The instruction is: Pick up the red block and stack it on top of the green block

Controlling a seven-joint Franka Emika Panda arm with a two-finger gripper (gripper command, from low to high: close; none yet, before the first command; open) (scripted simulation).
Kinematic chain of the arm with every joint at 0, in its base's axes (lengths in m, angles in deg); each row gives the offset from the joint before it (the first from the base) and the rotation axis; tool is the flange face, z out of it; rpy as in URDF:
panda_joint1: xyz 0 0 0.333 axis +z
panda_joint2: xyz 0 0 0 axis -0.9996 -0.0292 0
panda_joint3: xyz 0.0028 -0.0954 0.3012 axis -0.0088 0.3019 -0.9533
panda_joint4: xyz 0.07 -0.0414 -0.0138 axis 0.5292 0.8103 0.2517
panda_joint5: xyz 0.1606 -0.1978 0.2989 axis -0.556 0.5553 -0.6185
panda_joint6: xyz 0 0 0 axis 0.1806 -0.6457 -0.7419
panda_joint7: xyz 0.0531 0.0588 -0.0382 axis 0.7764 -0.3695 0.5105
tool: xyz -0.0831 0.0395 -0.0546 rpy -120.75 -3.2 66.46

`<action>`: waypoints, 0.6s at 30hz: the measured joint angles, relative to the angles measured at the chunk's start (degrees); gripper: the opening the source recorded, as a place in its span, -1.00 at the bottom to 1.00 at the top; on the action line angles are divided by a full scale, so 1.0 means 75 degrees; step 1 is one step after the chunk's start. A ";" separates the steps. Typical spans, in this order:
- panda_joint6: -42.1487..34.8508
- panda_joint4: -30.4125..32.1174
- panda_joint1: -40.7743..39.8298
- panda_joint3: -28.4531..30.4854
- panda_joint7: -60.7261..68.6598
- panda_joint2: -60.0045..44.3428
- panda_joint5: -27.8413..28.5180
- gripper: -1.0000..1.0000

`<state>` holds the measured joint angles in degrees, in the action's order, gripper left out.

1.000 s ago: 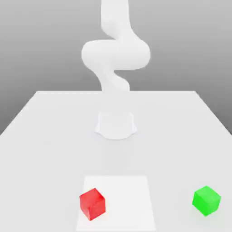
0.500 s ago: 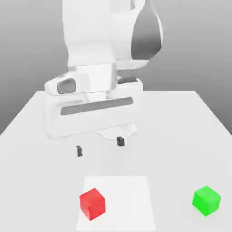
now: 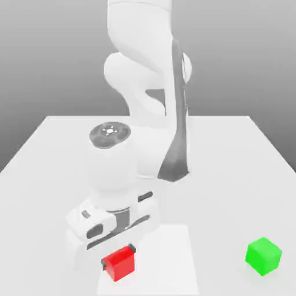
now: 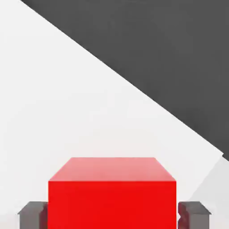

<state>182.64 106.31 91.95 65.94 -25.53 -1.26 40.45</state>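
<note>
The red block (image 3: 119, 262) sits on a pale square patch of the white table (image 3: 231, 173), near the front. My gripper (image 3: 119, 258) has come down over it, with a dark fingertip pressed against each side of the cube: it is shut on the red block. The hand view shows the red block (image 4: 112, 197) large, between two grey fingertips (image 4: 32, 214) that touch its side faces. The green block (image 3: 263, 255) rests on the table at the exterior view's right, well apart from the gripper.
The white arm (image 3: 144, 87) rises from its base at the middle of the table and bends forward over the red block. The table's edges run along the exterior view's left and right sides.
The hand has dropped from above the table down onto the red block, and the fingers have gone from wide open to shut on its sides. Neither block has moved.
</note>
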 joint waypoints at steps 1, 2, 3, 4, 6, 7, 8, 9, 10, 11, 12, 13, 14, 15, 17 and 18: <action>-0.0006 0.0000 0.0000 0.0000 -0.0002 0.0000 0.0002 -1.00; 0.0079 -0.0016 -0.0053 -0.0065 0.0042 -0.0100 -0.0056 -1.00; 0.0007 -0.0002 -0.0020 -0.0020 0.0011 -0.0010 -0.0006 -1.00; -0.0141 0.0029 0.0052 0.0078 -0.0082 0.0175 0.0119 -1.00; -0.0533 0.0111 0.0178 0.0273 -0.0328 0.0663 0.0452 -1.00; -0.0749 0.0156 0.0224 0.0356 -0.0461 0.0929 0.0629 -1.00; -0.0970 0.0202 0.0250 0.0416 -0.0589 0.1198 0.0798 -1.00; -0.1143 0.0184 0.0372 0.0345 -0.0690 0.1354 0.0923 -1.00; -0.1271 0.0107 0.0591 0.0161 -0.0769 0.1407 0.1010 -1.00; -0.1377 0.0032 0.0803 -0.0028 -0.0839 0.1441 0.1085 -1.00; -0.1469 -0.0041 0.1009 -0.0220 -0.0903 0.1462 0.1152 -1.00; -0.1557 -0.0112 0.1217 -0.0411 -0.0965 0.1480 0.1215 -1.00; -0.1641 -0.0181 0.1425 -0.0602 -0.1026 0.1497 0.1276 -1.00; -0.1724 -0.0248 0.1635 -0.0794 -0.1087 0.1514 0.1336 -1.00; -0.1887 -0.0381 0.2068 -0.1182 -0.1209 0.1547 0.1456 -1.00; -0.1973 -0.0445 0.2297 -0.1380 -0.1270 0.1572 0.1515 -1.00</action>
<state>167.84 102.96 109.17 55.59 -35.06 10.53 51.82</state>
